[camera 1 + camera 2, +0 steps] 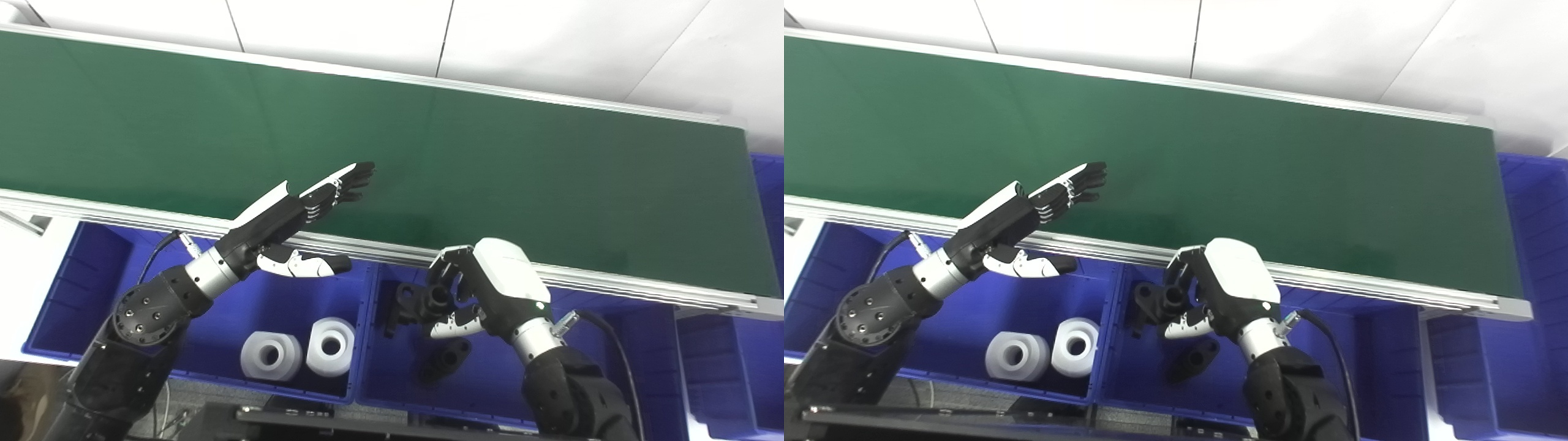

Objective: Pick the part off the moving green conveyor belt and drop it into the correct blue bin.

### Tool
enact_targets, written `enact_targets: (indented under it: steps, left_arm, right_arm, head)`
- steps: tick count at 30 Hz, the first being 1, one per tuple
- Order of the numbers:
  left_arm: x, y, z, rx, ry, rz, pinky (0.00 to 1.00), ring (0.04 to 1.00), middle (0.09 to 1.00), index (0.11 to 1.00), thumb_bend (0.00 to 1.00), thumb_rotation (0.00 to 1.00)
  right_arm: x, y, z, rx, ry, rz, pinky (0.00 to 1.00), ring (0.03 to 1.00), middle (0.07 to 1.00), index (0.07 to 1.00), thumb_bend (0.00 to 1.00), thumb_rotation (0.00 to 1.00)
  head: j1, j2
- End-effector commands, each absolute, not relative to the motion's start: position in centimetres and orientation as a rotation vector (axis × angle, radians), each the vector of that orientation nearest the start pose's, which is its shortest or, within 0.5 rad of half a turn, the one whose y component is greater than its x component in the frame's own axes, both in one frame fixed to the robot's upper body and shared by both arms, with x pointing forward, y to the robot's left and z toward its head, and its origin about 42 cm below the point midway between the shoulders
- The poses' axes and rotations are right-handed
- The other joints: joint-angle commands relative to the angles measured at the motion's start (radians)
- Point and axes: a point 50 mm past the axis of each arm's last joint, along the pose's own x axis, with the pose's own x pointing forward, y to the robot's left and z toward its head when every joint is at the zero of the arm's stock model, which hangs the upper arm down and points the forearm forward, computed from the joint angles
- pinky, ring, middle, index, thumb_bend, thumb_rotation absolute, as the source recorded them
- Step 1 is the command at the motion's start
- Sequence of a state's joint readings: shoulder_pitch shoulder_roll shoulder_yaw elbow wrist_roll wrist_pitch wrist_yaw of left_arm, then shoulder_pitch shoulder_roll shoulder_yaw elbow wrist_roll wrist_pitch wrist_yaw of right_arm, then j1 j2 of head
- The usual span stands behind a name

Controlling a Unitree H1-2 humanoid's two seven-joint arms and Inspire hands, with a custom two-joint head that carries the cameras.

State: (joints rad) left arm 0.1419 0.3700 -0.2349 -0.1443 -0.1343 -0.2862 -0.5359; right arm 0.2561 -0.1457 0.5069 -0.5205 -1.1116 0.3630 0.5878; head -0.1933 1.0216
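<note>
right hand (490, 282) clutching black part (419, 301) over blue bin (637, 367), left hand (294, 214) spread

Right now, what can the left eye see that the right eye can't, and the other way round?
Only the left eye view shows more white surface left of the bins. Only the right eye view shows more of the far right blue bin beside the belt's end. Both show the bare green belt, the open left hand over its near edge, the right hand shut on a black part above the middle bin, another black part inside, and two white parts in the left bin.
</note>
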Motion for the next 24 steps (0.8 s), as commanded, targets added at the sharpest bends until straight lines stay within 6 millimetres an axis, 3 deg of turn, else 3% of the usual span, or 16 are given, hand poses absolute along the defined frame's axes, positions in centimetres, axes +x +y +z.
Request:
enact_targets:
  steps: [1,7,10,11,13,14,17,21,23,24]
  left_arm:
    - [21.8,24.3,12.3,0.222,-0.223,-0.799,0.94,0.989,1.000,0.993,0.35,0.36]
    - [21.5,24.4,12.3,0.226,-0.218,-0.797,0.94,0.990,1.000,0.995,0.35,0.37]
    - [21.5,24.4,12.4,0.223,-0.220,-0.798,0.94,0.988,1.000,0.993,0.37,0.40]
    - [21.5,24.4,12.5,0.221,-0.219,-0.797,0.94,0.989,1.000,0.993,0.37,0.40]
    - [21.4,24.4,12.6,0.217,-0.217,-0.797,0.95,0.992,1.000,0.995,0.36,0.39]
    - [21.4,24.5,12.6,0.217,-0.215,-0.797,0.95,0.993,1.000,0.996,0.36,0.38]
    - [21.4,24.5,12.6,0.216,-0.214,-0.795,0.95,0.993,1.000,0.994,0.37,0.38]
    - [21.3,24.3,12.6,0.204,-0.214,-0.794,0.95,0.996,1.000,0.997,0.37,0.38]
    - [21.2,24.3,12.6,0.206,-0.216,-0.794,0.95,0.993,1.000,0.998,0.37,0.38]
    - [21.2,24.3,12.6,0.207,-0.216,-0.794,0.95,0.991,1.000,0.996,0.37,0.39]
  right_arm:
    - [16.1,-13.2,13.1,-1.095,0.228,0.628,0.36,0.371,0.487,0.519,0.51,0.00]
    - [16.3,-12.8,8.7,-1.139,0.281,0.565,0.35,0.363,0.481,0.547,0.51,0.00]
    - [16.4,-12.6,8.6,-1.202,0.318,0.572,0.43,0.474,0.480,0.511,0.52,0.00]
    - [16.4,-12.7,8.9,-1.239,0.341,0.587,0.54,0.622,0.639,0.657,0.65,0.16]
    - [16.4,-13.1,9.6,-1.258,0.380,0.610,0.68,0.806,0.827,0.808,0.76,0.37]
    - [16.4,-13.3,9.9,-1.252,0.386,0.620,0.71,0.842,0.863,0.834,0.77,0.41]
    - [16.3,-13.6,10.4,-1.236,0.400,0.655,0.86,0.945,0.946,0.894,0.78,0.78]
    - [16.0,-13.4,11.2,-1.215,0.395,0.677,0.91,0.947,0.948,0.901,0.80,0.85]
    - [15.5,-13.3,11.9,-1.177,0.369,0.661,0.91,0.932,0.931,0.893,0.78,0.81]
    - [15.3,-13.2,12.3,-1.146,0.354,0.643,0.90,0.898,0.898,0.871,0.75,0.75]
  head:
    - [-0.001,0.004]
    - [0.015,0.005]
    - [0.013,0.003]
    - [0.013,0.003]
    - [0.006,0.006]
    - [0.013,0.008]
    - [0.017,0.010]
    - [0.016,0.010]
    - [0.023,0.011]
    - [0.025,0.012]
